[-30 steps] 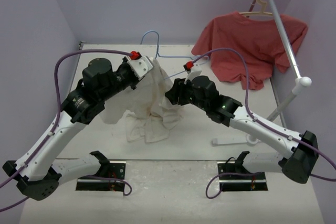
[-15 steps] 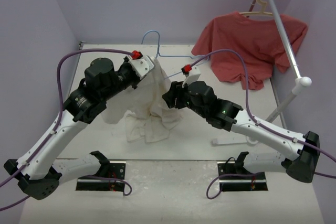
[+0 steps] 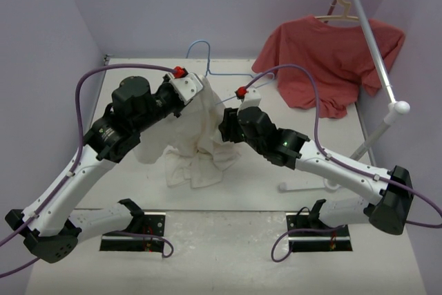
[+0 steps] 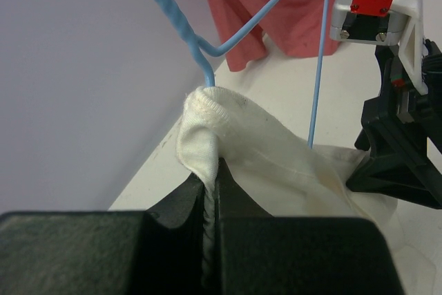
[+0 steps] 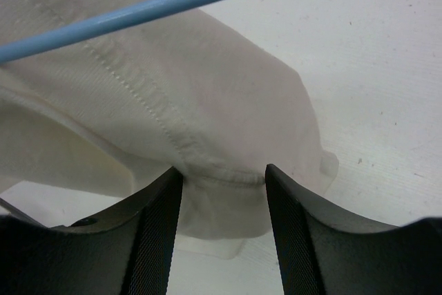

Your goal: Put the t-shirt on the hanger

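Note:
The cream-white t-shirt (image 3: 197, 136) hangs from my left gripper (image 3: 200, 88) down to a crumpled heap on the table. The light-blue wire hanger (image 3: 199, 50) rises behind it, with one wire running right and down toward my right gripper (image 3: 224, 126). In the left wrist view my left gripper (image 4: 209, 191) is shut on the t-shirt's collar (image 4: 207, 112), where the hanger's twisted neck (image 4: 186, 29) enters the cloth. In the right wrist view my right gripper (image 5: 224, 184) is open, its jaws either side of a seamed fold of the t-shirt (image 5: 173, 94), under the hanger wire (image 5: 179, 1).
A red t-shirt (image 3: 331, 60) hangs on a tan wooden hanger (image 3: 349, 1) from a white rack pole (image 3: 376, 53) at the back right. The rack's base (image 3: 304, 186) lies on the table beside the right arm. Purple walls stand on three sides.

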You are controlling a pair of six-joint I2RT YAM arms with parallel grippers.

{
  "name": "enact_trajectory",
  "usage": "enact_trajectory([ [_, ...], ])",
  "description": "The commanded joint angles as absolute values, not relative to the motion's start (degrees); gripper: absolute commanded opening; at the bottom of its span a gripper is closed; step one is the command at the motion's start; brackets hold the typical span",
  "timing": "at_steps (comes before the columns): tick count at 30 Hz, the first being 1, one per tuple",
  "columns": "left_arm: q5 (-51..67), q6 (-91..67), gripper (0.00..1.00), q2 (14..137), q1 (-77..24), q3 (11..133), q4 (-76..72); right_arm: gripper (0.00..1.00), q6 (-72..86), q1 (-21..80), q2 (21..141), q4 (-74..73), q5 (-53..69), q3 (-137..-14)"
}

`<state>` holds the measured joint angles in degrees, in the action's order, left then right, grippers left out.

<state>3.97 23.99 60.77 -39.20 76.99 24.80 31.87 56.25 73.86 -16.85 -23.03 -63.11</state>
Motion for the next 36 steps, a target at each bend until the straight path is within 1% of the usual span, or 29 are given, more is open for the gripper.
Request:
enact_trajectory([
  [1, 2.99, 23.12, 0.00, 59.77, -39.20, 77.03, 19.29, 0.53, 31.78, 56.74, 73.60, -16.69, -22.87, -65.78],
  [6, 3.11, 22.74, 0.00, 60.12, -39.17, 76.96, 18.96, 0.53, 32.61, 57.48, 73.74, -15.44, -21.50, -66.62],
  [13, 4.13, 22.60, 0.00, 60.02, -38.94, 76.89, 19.25, 0.53, 33.12, 58.02, 77.28, -15.22, -21.32, -69.22],
  [18, 3.90, 22.63, 0.00, 59.45, -38.94, 76.68, 19.34, 0.52, 33.01, 58.01, 80.24, -16.54, -24.23, -69.87],
  [21, 3.00, 22.60, 0.00, 58.85, -38.94, 76.42, 19.11, 0.51, 33.19, 58.01, 79.75, -17.05, -25.59, -68.81],
  [23, 2.43, 22.67, 0.00, 58.64, -38.86, 76.14, 18.76, 0.53, 33.07, 58.09, 78.93, -16.82, -25.19, -67.94],
  [25, 1.71, 22.51, 0.00, 58.79, -38.85, 76.11, 18.64, 0.61, 32.30, 58.01, 76.93, -14.96, -23.14, -66.27],
  [28, 0.89, 21.85, 0.00, 59.41, -38.63, 76.28, 18.33, 0.63, 30.55, 58.01, 74.47, -12.79, -16.41, -64.70],
  [32, 1.56, 21.32, 0.00, 59.48, -38.50, 76.40, 18.13, 0.58, 30.51, 58.01, 74.22, -16.04, -20.61, -65.47],
  [34, 2.58, 20.94, 0.00, 59.42, -38.50, 76.46, 17.94, 0.52, 30.00, 58.01, 75.43, -16.75, -23.24, -65.98],
  [36, 2.98, 20.75, 0.00, 59.24, -38.41, 76.29, 17.59, 0.40, 29.54, 57.58, 78.32, -17.64, -24.83, -67.89],
])
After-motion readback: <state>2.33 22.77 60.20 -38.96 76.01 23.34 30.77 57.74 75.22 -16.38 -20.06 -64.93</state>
